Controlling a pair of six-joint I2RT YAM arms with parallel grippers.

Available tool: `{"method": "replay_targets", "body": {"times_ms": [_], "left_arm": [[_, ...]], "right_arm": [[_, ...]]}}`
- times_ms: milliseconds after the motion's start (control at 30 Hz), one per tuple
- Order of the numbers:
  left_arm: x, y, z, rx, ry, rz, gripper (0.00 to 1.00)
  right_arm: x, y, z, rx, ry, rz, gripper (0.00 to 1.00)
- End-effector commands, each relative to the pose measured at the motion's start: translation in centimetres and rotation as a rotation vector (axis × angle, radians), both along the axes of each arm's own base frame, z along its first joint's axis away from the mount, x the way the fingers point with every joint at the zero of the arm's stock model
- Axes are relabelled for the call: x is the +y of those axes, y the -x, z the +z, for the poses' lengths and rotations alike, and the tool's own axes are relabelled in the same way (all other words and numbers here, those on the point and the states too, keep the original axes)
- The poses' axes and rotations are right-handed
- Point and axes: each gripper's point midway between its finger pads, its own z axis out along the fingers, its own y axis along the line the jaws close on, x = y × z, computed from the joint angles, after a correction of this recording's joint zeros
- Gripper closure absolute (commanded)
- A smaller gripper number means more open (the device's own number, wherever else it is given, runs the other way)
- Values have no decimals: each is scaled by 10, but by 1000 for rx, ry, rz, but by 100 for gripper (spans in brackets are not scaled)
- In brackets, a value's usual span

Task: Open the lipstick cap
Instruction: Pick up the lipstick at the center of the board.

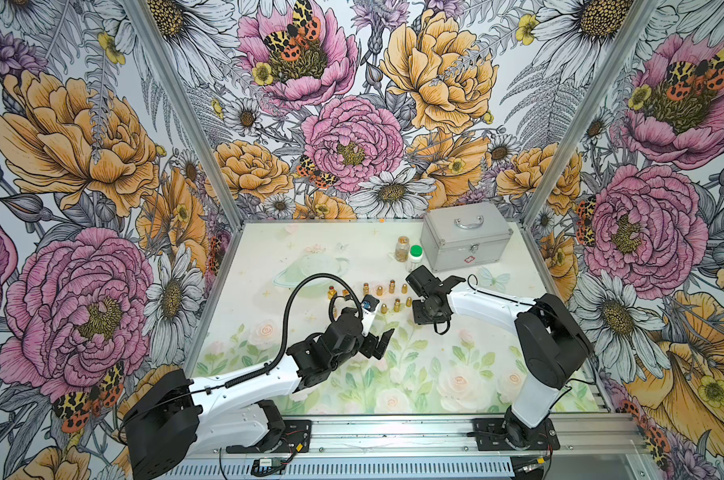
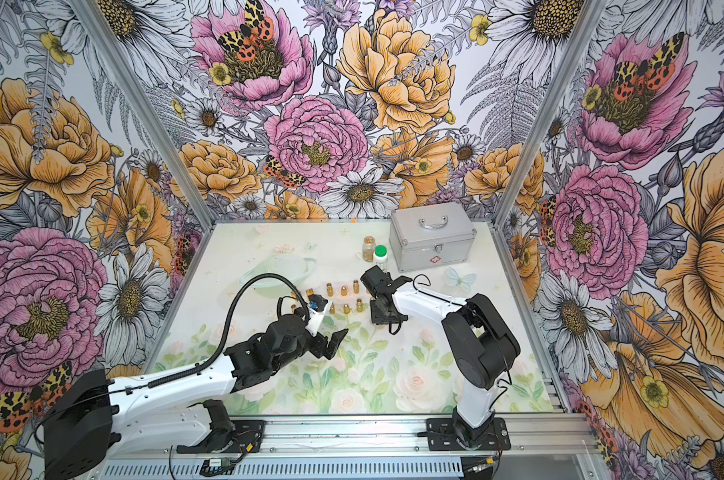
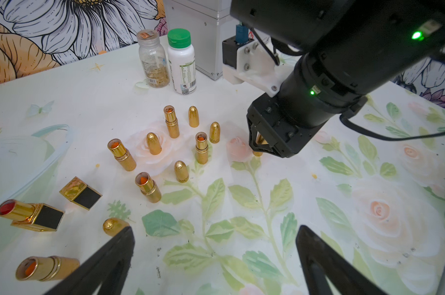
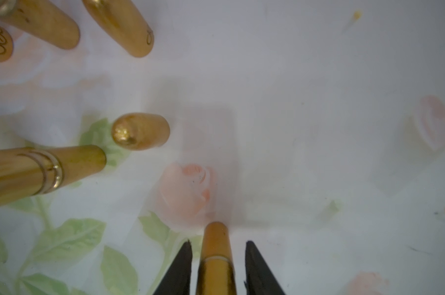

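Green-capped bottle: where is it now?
In a top view, the green-capped bottle stands toward the back of the table, beside the clear bottle and left of the metal case.

Bright, even light falls from above, leaving faint shadows on the tabletop (image 1: 455, 374). Both top views bow at their edges. The right wrist view is hazy and unfocused. Gold caps (image 3: 153, 143) glint.

Near half of the table (image 3: 241, 229): open floor, wide passage.
Mid-table: standing gold tubes (image 3: 201, 149) and bullet caps (image 3: 153, 143), only narrow lanes between them.
Far right: clear bottle (image 3: 153, 61), green-capped bottle (image 3: 181, 66) and aluminium case (image 1: 466, 241) close the corner.
Right gripper (image 4: 217, 255) straddles a gold lipstick (image 4: 216, 240), a slim gap on each side.
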Motion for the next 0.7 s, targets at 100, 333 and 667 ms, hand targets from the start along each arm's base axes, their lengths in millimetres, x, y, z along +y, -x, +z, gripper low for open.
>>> {"method": "replay_targets", "body": {"times_ms": [100,333,667], "left_arm": [[1,-5,14,-50,37,27,1],[4,-5,15,-60,39,36,1],[6,-6,16,-61,44,41,1]], "right_arm": [[-1,-7,-4,-16,10,4,69],[0,-6,-2,-17,3,8,73],[1,-7,6,-30,-16,14,78]]}}
